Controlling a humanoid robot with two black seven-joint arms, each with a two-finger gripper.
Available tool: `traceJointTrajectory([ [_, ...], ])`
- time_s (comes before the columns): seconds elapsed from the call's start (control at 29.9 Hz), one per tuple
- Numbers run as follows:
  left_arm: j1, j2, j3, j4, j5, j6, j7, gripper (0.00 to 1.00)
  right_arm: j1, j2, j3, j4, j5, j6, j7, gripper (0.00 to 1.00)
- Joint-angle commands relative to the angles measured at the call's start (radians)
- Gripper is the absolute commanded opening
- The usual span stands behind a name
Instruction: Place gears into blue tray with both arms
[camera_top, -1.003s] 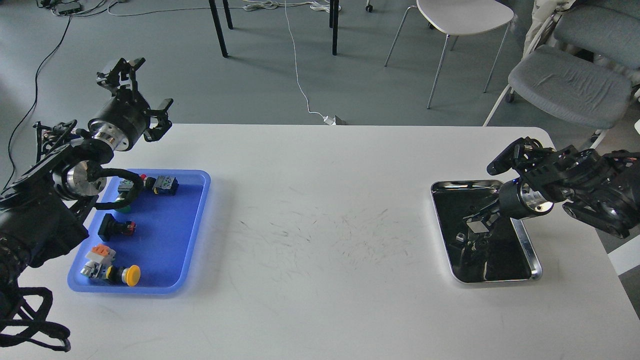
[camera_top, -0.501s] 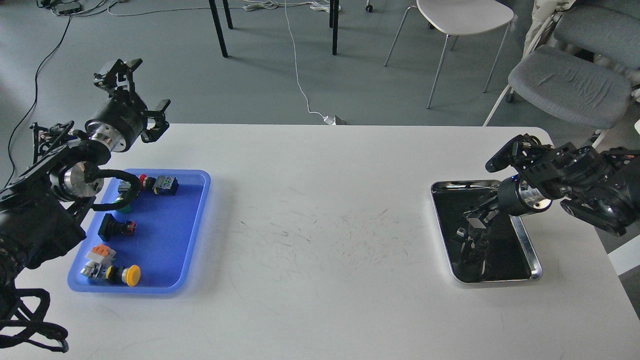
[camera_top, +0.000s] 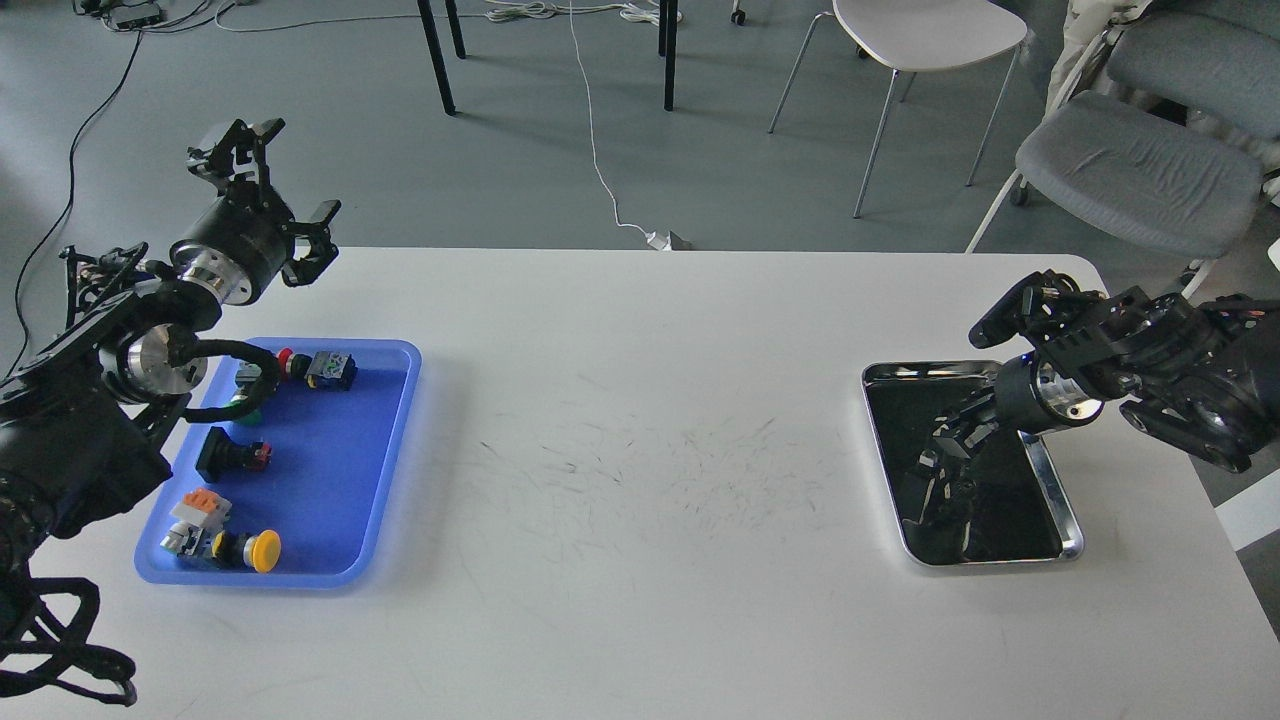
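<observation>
The blue tray (camera_top: 335, 470) lies at the table's left and holds several coloured push-button switches (camera_top: 245, 550). My left gripper (camera_top: 288, 178) hangs open above the table's far left corner, behind the tray, with nothing between its fingers. My right gripper (camera_top: 945, 445) points down and to the left into the shiny steel tray (camera_top: 1070, 520) on the right. Its dark fingers merge with the tray's dark, reflective inside, so their state is unclear. The gears are not visible; that dark inside and the gripper hide whatever lies there.
The white table (camera_top: 650, 480) stretches between the two trays with only scuff marks on it. Chairs (camera_top: 1140, 170) and table legs stand on the grey floor beyond the far edge. A white cable (camera_top: 600, 170) runs across the floor to a plug near the table.
My right gripper has shifted slightly up and left inside the steel tray. My left gripper drew a little to the left at first, then stayed still.
</observation>
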Motion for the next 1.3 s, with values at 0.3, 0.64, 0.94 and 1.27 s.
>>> traceJointTrajectory([
  [0.3,0.002,0.014,0.002,0.000,0.000,-0.005,0.000,0.99,0.028,0.008,0.004,0.003,0.002,0.000,0.000,0.02],
  [0.64,0.002,0.014,0.002,0.000,0.000,-0.005,0.000,0.99,0.157,0.027,0.018,0.041,0.024,0.003,0.000,0.01],
  [0.94,0.006,0.021,0.003,0.000,0.002,-0.005,0.002,0.99,0.207,0.128,0.140,0.038,0.089,-0.006,0.000,0.01],
  [1.27,0.008,0.087,0.005,-0.003,0.002,-0.008,0.003,0.99,0.204,0.286,0.214,0.012,0.153,-0.064,0.000,0.01],
])
